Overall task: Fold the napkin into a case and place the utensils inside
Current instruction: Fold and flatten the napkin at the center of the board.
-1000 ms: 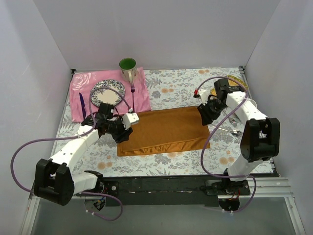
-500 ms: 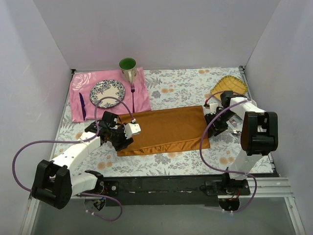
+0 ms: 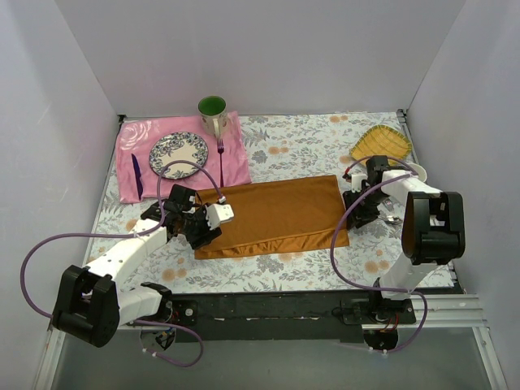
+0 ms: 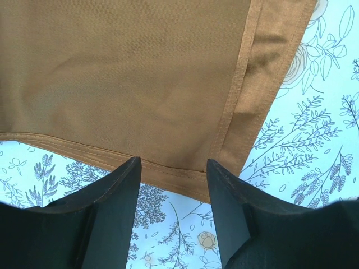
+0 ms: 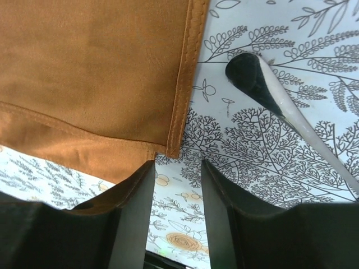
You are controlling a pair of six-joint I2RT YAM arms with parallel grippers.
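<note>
Napkin [image 3: 276,213] lies folded; our left end effector [image 4: 173,168] hovers, jaws apart, over its hem, right end effector [image 5: 176,168] likewise at its corner.

**No readable text**

No lettering, label, brand, number or sign can be read in any of the three views. The napkin [image 3: 276,213] is plain cloth. The cover of the table [image 3: 301,146] bears only printed flowers and leaves (clear line drawings in both wrist views, yet no words among them). The plate [image 3: 178,152] carries a dark ornamental pattern too small to make out, and the mug [image 3: 213,114] shows no marking.
</note>
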